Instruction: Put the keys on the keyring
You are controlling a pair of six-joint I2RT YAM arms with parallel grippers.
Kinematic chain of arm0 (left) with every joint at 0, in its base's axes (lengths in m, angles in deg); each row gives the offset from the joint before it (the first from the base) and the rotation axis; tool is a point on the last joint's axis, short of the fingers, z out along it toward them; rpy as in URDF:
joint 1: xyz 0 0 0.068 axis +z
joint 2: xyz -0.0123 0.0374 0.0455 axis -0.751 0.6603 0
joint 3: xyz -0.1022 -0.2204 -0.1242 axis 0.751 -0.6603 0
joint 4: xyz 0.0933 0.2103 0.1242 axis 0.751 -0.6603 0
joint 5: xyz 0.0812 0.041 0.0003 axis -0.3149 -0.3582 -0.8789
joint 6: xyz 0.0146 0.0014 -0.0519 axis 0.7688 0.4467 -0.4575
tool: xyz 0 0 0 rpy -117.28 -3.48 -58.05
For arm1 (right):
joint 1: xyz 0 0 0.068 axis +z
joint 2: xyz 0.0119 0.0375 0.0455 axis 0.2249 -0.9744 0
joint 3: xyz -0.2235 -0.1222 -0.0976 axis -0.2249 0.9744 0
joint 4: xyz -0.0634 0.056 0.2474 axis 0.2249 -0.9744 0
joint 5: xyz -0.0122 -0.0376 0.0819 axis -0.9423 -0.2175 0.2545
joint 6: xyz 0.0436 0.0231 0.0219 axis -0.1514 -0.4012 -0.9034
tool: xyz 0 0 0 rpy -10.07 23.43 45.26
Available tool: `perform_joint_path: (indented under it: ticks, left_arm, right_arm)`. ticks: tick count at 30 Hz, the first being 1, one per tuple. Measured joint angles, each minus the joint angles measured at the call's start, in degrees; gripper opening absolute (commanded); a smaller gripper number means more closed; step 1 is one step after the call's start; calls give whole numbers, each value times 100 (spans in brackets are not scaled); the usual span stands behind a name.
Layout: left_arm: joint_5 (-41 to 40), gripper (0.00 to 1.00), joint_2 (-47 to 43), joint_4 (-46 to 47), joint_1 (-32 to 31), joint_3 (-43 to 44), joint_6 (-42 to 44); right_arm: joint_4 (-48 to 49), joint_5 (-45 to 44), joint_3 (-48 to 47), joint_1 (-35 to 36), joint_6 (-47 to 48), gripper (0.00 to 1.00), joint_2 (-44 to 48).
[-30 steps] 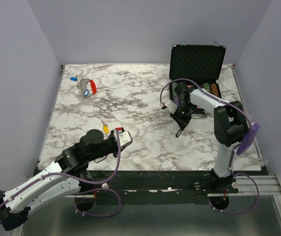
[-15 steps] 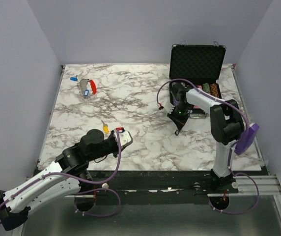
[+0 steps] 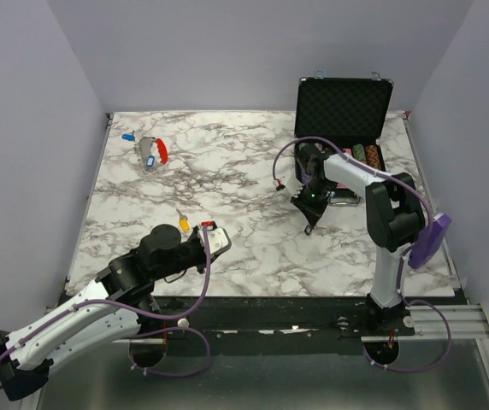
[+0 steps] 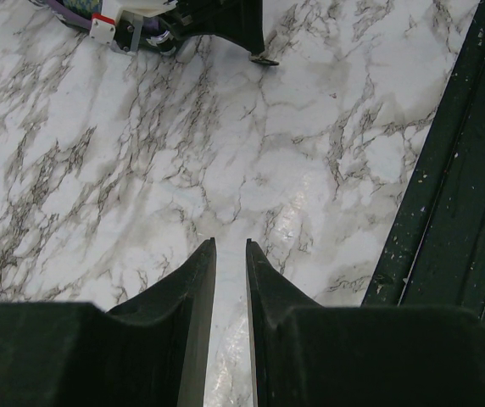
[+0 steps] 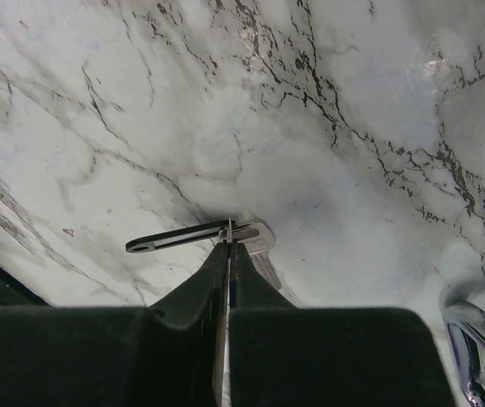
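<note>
The keyring, a red clip (image 3: 162, 151) joined to a grey metal piece (image 3: 147, 143), lies at the table's far left. Blue-headed keys (image 3: 128, 136) (image 3: 150, 161) lie beside it. A yellowish key (image 3: 182, 224) lies just beyond my left gripper (image 3: 217, 239). In the left wrist view, the left gripper (image 4: 230, 244) has its jaws a narrow gap apart and is empty. My right gripper (image 3: 310, 229) is tip-down at the table right of centre. In the right wrist view, the right gripper (image 5: 228, 246) is shut on the silver key (image 5: 257, 237) with a black part, held edge-on.
An open black case (image 3: 344, 107) with poker chips (image 3: 367, 155) stands at the back right, its chrome handle (image 5: 471, 348) close behind my right gripper. A purple wedge (image 3: 435, 232) sits by the right arm. The dark front rail (image 4: 446, 170) borders the table near my left gripper.
The right arm's upper links swung left about a second ago, while its gripper tip stayed at about the same spot. Since then nothing has moved. The left arm is still.
</note>
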State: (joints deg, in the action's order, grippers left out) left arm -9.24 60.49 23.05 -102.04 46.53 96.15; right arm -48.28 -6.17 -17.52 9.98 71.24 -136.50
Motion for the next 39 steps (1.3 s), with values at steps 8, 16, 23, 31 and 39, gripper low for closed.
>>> perform_joint_path:
  ticks: [8,16,23,31,39]
  left_arm:
    - [0,28,0,0,0,0,2]
    - [0,28,0,0,0,0,0]
    - [0,28,0,0,0,-2,0]
    - [-2,29,0,0,0,0,0]
    - [-68,79,-114,13,48,-2,-157]
  right_arm:
    - [0,17,0,2,-15,13,0]
    - [0,39,0,2,-15,17,0]
    - [0,61,0,2,-46,30,0]
    - [0,66,-2,2,-66,40,26]
    - [-2,509,-184,-138,-79,45,590]
